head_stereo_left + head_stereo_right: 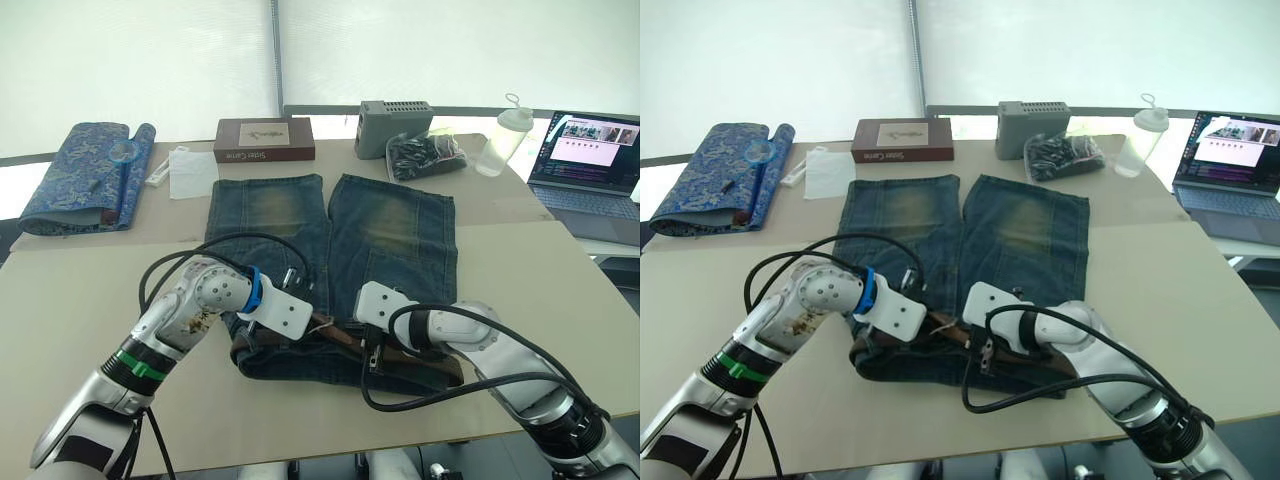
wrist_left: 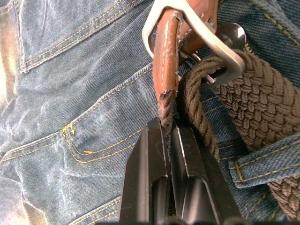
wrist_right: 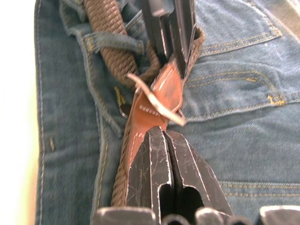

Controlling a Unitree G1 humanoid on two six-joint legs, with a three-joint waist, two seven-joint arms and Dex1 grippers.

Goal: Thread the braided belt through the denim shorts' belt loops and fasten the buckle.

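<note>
Left wrist view: we see our left gripper (image 2: 169, 133) clamped on the brown leather tip of the braided belt (image 2: 262, 103), which passes through the silver buckle (image 2: 201, 28). Our right gripper (image 3: 164, 136) is closed on nothing, just over the leather piece beside the buckle. Both meet at the waistband middle of the denim shorts (image 1: 330, 230), spread flat on the table (image 1: 80, 300); 1 belt loop (image 2: 262, 161) crosses the braid.

I count one pair of denim shorts (image 1: 330, 260), one braided belt (image 2: 262, 98) with one buckle (image 2: 197, 28), and two pincers. Farther back I see one book (image 1: 264, 139), one bottle (image 1: 503, 137), one laptop (image 1: 590, 160) and one grey box (image 1: 392, 125).
</note>
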